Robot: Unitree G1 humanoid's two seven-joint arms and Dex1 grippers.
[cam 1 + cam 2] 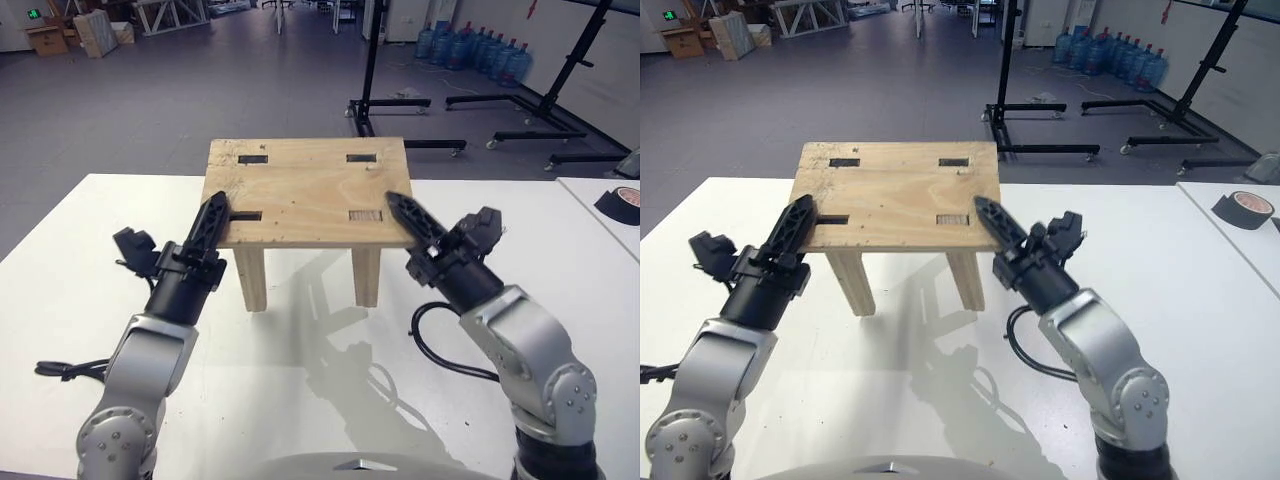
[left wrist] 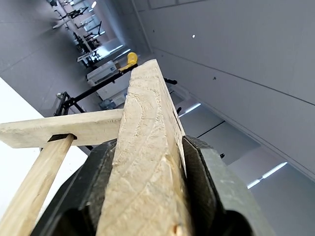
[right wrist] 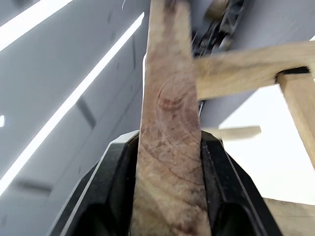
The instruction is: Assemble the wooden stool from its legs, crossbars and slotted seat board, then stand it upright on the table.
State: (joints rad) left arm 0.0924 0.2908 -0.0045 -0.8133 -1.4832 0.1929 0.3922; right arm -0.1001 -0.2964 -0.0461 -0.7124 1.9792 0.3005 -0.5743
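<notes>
Between the pinching jaws of the left gripper (image 1: 214, 212) and the right gripper (image 1: 403, 210) sits the slotted seat board's (image 1: 305, 180) near edge, one front corner each, probably to steady the wooden stool (image 1: 902, 215), which stands on its legs (image 1: 251, 278) on the table (image 1: 90, 250).

Both arms extend forward; the left gripper (image 1: 214, 207) points toward 1 o'clock, the right gripper (image 1: 401, 207) toward 11 o'clock, each clamped on the seat board (image 1: 305, 185).
</notes>
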